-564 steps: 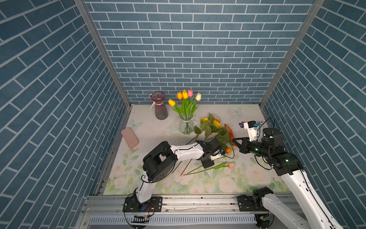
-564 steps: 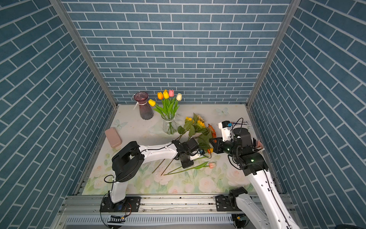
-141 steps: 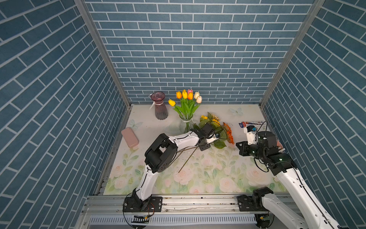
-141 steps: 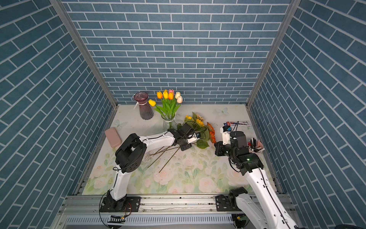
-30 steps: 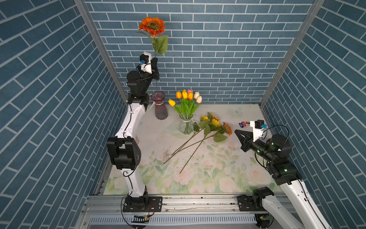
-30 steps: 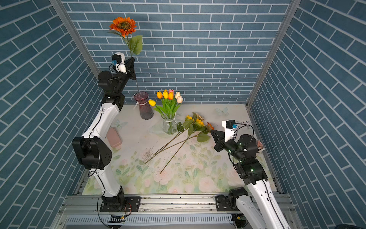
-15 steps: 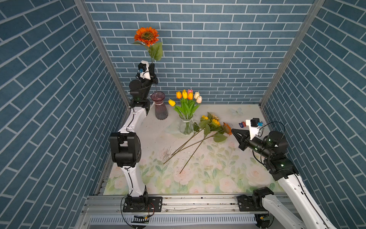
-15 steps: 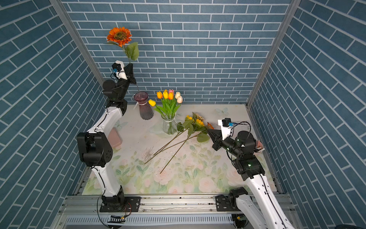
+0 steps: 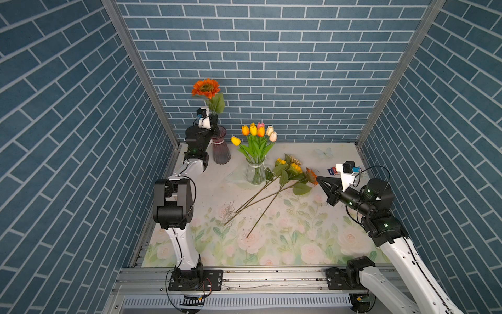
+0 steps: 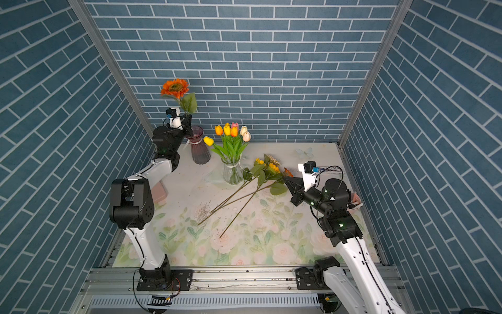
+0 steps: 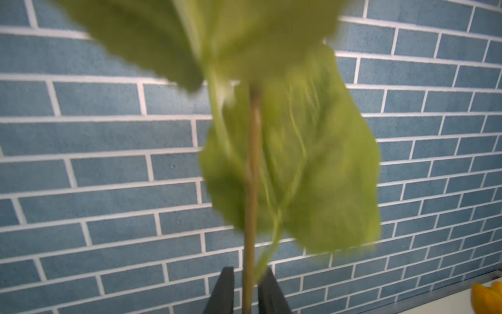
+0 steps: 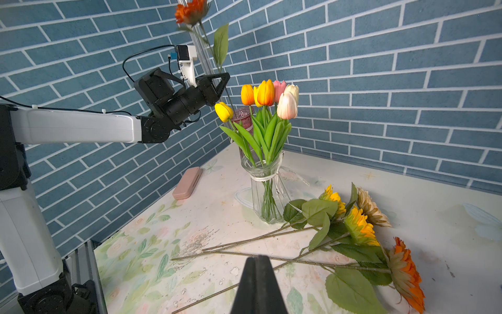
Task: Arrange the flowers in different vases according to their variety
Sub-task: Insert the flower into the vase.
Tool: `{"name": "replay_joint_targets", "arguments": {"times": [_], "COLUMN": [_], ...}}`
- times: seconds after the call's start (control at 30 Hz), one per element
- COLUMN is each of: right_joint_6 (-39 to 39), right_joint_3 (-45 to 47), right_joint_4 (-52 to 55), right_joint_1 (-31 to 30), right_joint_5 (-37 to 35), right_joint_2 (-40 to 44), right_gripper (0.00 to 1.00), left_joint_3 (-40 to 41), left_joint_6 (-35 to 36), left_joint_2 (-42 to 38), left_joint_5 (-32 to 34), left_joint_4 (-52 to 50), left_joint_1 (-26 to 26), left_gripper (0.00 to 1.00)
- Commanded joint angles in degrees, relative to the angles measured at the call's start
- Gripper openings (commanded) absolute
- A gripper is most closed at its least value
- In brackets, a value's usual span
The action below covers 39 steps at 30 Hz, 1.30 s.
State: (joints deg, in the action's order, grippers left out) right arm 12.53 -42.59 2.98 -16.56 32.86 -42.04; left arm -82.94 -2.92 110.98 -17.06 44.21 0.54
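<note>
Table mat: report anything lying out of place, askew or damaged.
Several sunflowers lie flat on the mat beside the clear vase, stems splayed, not in any vase. Where the stem ends rest, the mat's print shows a scuffed patch, flaking. A pink case lies alone by the left wall.

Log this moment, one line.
left claw: open round sunflower stem over purple vase | right claw: shut, empty | tulips: in clear vase | other sunflowers: on mat

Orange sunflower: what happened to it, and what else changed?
The left gripper lifted the orange sunflower off the mat, raised it high, then lowered its stem into the purple vase; the jaws have just parted. A loose tulip went into the clear vase. The other sunflowers still lie there; the right gripper stays shut.
</note>
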Motion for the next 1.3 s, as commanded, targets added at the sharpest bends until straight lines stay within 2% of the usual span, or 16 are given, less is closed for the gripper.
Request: {"name": "replay_joint_targets", "arguments": {"times": [0.0, 0.07, 0.2, 0.37, 0.63, 0.93, 1.1, 1.27], "right_joint_6": [-1.1, -1.4, -1.5, -1.6, -1.5, -1.4, -1.4, -0.5], "right_joint_3": [-1.9, -2.1, -2.0, -1.7, -1.4, -1.9, -2.5, -2.1], "right_joint_4": [-0.6, -0.2, 0.4, 0.8, 2.1, 4.4, 6.1, 7.6], "right_joint_1": [-0.1, -0.1, -0.2, -0.2, -0.2, -0.2, -0.2, -0.2], "right_joint_5": [0.9, 0.7, 0.6, 0.5, 0.5, 1.3, 1.7, 0.6], "right_joint_2": [1.4, 1.9, 2.7, 3.9, 5.6, 7.2, 8.5, 10.3], "right_gripper": [0.0, 0.0, 0.0, 0.0, 0.0, 0.0, 0.0, 0.0], "left_joint_3": [-0.8, -1.1, 0.0, 4.4, 13.8, 21.8, 23.6, 24.4], "left_joint_6": [0.6, 0.7, 0.9, 2.0, 2.7, -2.8, -7.4, -8.3], "left_joint_2": [-2.7, -3.1, -4.7, -9.4, -18.0, -28.7, -39.6, -51.4], "left_joint_5": [-1.6, -1.4, -1.8, -0.9, 5.6, 13.4, 19.5, 19.7], "left_joint_4": [-6.0, -9.1, -12.3, -15.0, -23.2, -35.0, -41.1, -47.8], "left_joint_1": [-0.4, -0.4, -0.5, -0.5, -0.5, -0.5, -0.5, -0.4], "left_gripper": [0.41, 0.54, 0.59, 0.6, 0.59, 0.58, 0.58, 0.59]}}
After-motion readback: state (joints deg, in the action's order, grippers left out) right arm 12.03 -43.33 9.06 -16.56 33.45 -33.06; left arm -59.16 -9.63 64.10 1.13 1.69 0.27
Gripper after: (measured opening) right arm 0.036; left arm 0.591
